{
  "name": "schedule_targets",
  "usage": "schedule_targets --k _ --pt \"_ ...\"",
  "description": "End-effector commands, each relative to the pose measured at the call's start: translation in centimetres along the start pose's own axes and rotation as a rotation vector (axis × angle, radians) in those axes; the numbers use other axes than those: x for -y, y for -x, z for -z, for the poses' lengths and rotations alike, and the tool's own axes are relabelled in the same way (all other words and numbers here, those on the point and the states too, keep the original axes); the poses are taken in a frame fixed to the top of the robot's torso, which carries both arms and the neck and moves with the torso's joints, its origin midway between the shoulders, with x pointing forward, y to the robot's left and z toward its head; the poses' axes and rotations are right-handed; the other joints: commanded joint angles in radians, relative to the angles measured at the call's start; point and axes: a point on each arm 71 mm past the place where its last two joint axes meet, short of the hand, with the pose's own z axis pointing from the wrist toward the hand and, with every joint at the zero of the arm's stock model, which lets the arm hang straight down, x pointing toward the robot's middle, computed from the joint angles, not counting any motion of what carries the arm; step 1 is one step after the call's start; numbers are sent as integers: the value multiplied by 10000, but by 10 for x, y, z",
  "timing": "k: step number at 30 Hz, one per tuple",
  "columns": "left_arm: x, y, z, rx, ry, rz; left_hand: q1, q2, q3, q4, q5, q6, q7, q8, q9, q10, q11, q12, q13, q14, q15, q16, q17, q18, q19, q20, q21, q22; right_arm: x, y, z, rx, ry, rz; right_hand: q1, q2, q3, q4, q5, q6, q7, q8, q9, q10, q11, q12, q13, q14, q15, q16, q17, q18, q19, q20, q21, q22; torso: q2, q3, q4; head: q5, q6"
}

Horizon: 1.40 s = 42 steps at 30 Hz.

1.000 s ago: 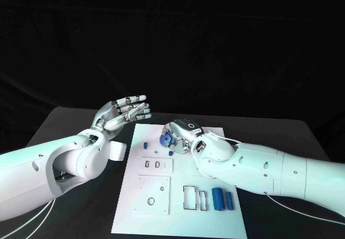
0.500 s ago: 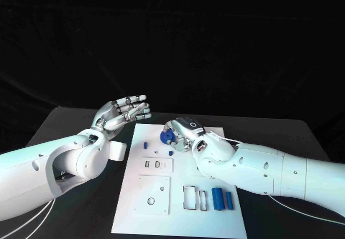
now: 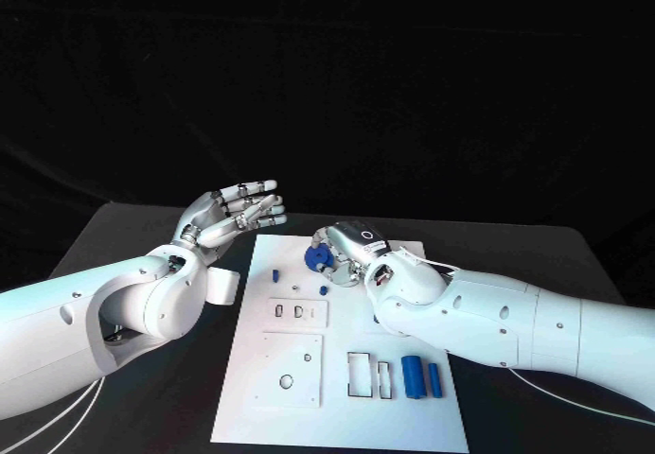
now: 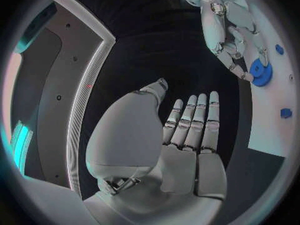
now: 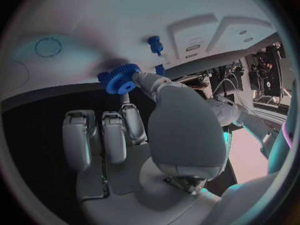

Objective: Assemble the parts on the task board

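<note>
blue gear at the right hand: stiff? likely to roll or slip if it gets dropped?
The gear looks like solid moulded plastic, so probably stiff and light. Its round toothed rim suggests it could roll on edge if released over the board. The right hand pinches it at the fingertips, so the hold may be slip-prone.

Head cam looks down on task board (image 3: 342, 378); wrist cams sit close behind each palm; all share the blue gear (image 3: 318, 259) (image 4: 260, 73) (image 5: 119, 78).

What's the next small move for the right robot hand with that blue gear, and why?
Probably lower the blue gear straight down onto the task board. The right robot hand pinches it just above the board's far end, while the left robot hand hangs open, off the board.
</note>
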Motion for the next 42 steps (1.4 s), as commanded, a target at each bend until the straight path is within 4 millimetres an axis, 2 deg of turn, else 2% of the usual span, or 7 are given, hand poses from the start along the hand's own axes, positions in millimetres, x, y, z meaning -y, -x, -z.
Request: schedule_targets --k 1,25,28,31,32,37,42 --pt "1 -2 0 -165 -72 98 -9 -18 62 -20 -35 47 1088 -40 -14 65 -14 -62 -2 64 -8 -60 6 127 71 -29 -31 -13 1 -6 1 -673 -82 129 3 -110 18 -18 -5 -44 2 -32 -24 -12 38 -21 49 821 67 -11 1640 -145 485 70 -29 2018 0 -1 2 -3 -23" --pt "1 -2 0 -153 -58 91 -9 -18 62 -20 -35 47 1088 -40 -14 65 -14 -62 -2 64 -8 -60 6 127 71 -29 -31 -13 -2 -6 1 -605 62 -160 -116 4 60 -107 -5 270 -70 60 38 121 -11 115 197 828 47 0 1670 -159 528 90 20 2071 6 -7 3 18 -58" --pt "1 -2 0 -145 -55 86 -9 -18 62 -20 -35 47 1088 -40 -14 65 -14 -62 -2 64 -8 -60 6 127 71 -29 -31 -13 -1 -5 1 -553 20 -176 -296 -99 24 -151 -6 -378 99 -393 -132 -40 115 -41 37 822 127 -8 1650 -145 488 125 -33 2034 5 -6 -3 16 -57" --pt "1 -2 0 -137 -54 82 -26 -26 74 -26 -36 26 1090 -56 -21 68 -12 -84 -3 62 -6 -74 4 125 77 -30 -40 -28 0 -6 1 -557 2 -201 -210 53 -899 -185 33 -1204 355 -1181 -496 -266 368 -197 -140 817 367 -3 1655 -134 457 347 -80 2014 8 -5 0 20 -52" --pt "1 -2 0 -135 -53 80 -26 -26 74 -26 -36 26 1090 -56 -21 68 -12 -84 -3 62 -6 -74 4 125 77 -30 -40 -28 0 -6 1 -566 -6 -217 150 335 -2076 36 85 -1349 431 -1484 -655 -353 421 -260 -220 815 451 2 1661 -124 445 424 -103 2008 8 -3 4 17 -49" --pt "1 -1 0 -130 -48 78 -27 -27 76 -27 -36 11 1090 -61 -25 67 -12 -87 -3 61 -6 -76 3 125 77 -30 -41 -29 3 -5 2 -618 -77 -336 851 512 -3678 1150 106 -1088 443 -1710 -820 -351 463 -235 -244 814 461 6 1666 -127 455 473 -109 2030 4 -2 5 20 -56" --pt "2 -1 0 -121 -45 72 -27 -27 76 -27 -36 11 1090 -61 -25 67 -12 -87 -3 61 -6 -76 3 125 77 -30 -41 -29 7 -4 6 -650 -201 -539 755 692 -3840 1612 77 -634 349 -1538 -796 -172 389 -45 -58 833 405 33 1742 -156 534 430 -16 2111 2 5 -7 21 -69"
